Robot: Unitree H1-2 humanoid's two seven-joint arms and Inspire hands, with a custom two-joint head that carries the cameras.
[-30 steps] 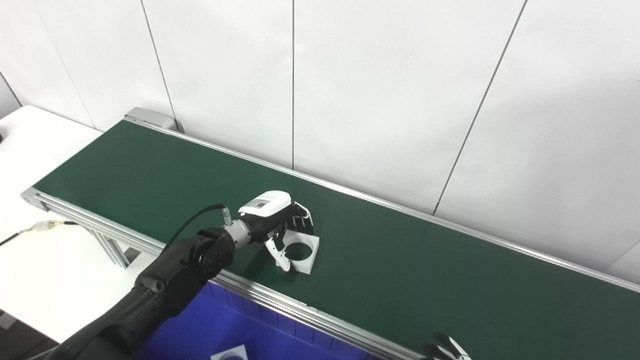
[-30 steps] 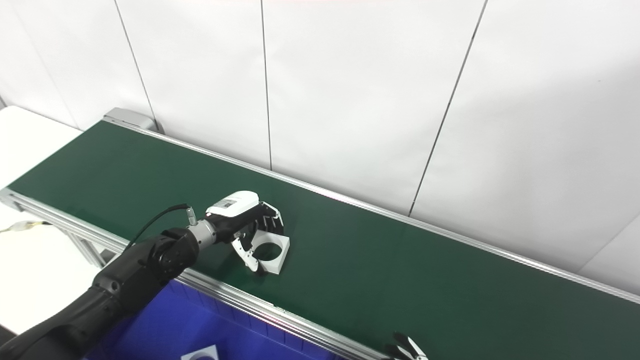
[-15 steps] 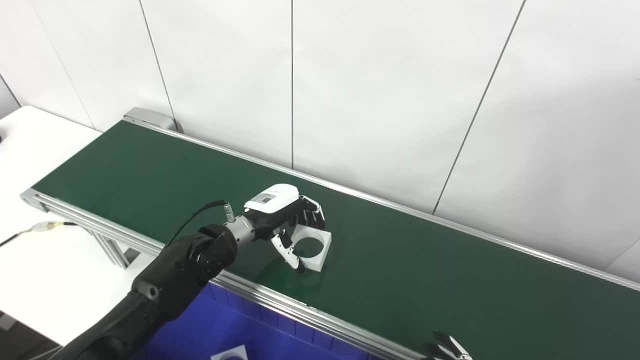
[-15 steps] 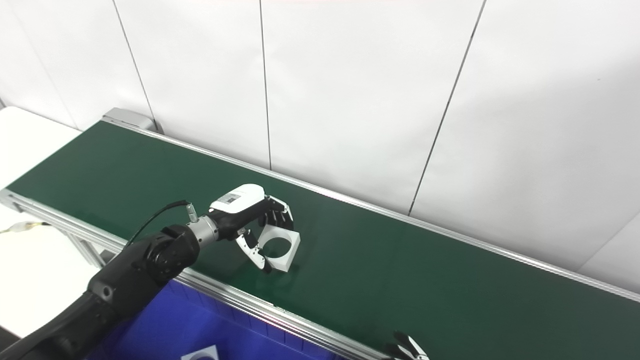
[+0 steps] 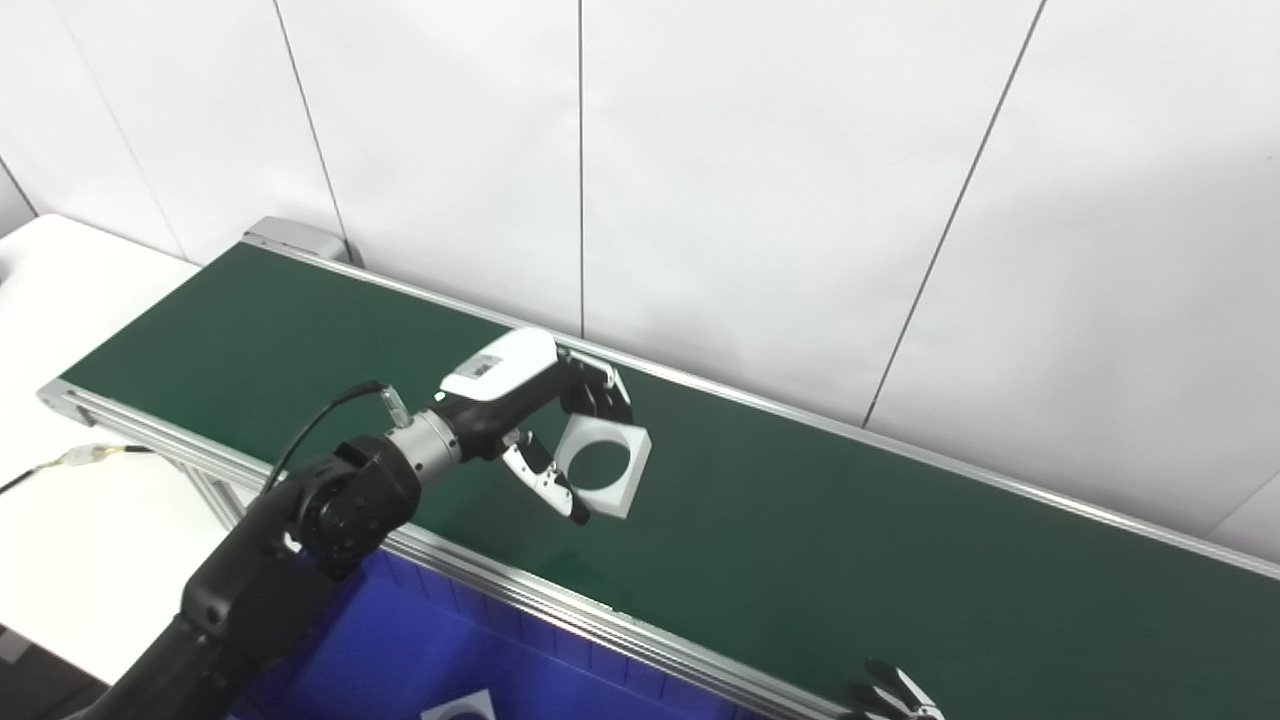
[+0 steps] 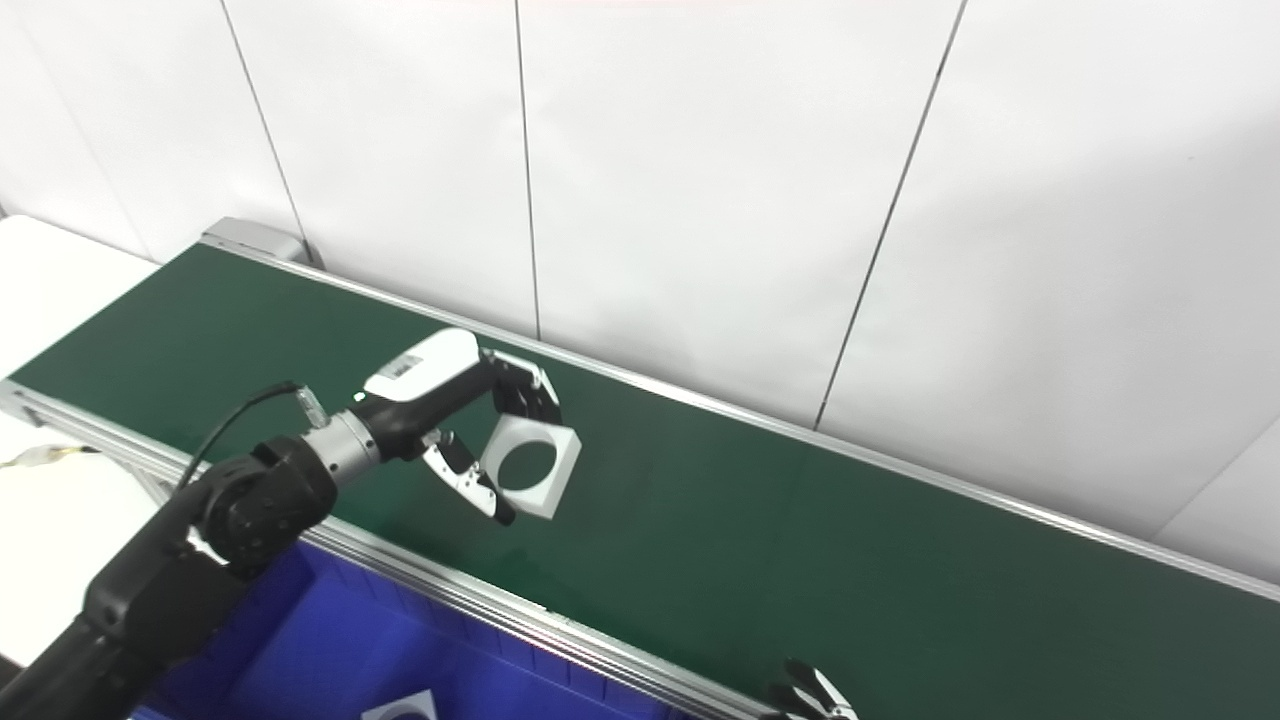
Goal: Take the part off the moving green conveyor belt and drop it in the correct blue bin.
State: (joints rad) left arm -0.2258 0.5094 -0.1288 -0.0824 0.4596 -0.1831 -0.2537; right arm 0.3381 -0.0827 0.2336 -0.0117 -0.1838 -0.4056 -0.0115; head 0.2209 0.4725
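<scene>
My left hand (image 5: 535,415) is shut on the part (image 5: 602,470), a white square block with a round hole through it, and holds it tilted above the green conveyor belt (image 5: 850,560); the part also shows in the right eye view (image 6: 530,470). Fingers grip its far edge and the thumb its near edge. Only the fingertips of my right hand (image 5: 890,695) show at the bottom edge, past the belt's near rail. A blue bin (image 5: 400,650) lies below the belt's near rail, under my left arm.
A white square part (image 5: 462,708) lies in the blue bin at the bottom edge. The belt's silver near rail (image 5: 600,620) runs between the belt and the bin. A white table (image 5: 70,520) stands at the left. A white panelled wall stands behind the belt.
My left hand has closed on the part and lifted it off the belt, tilting it up. The right hand has not moved.
</scene>
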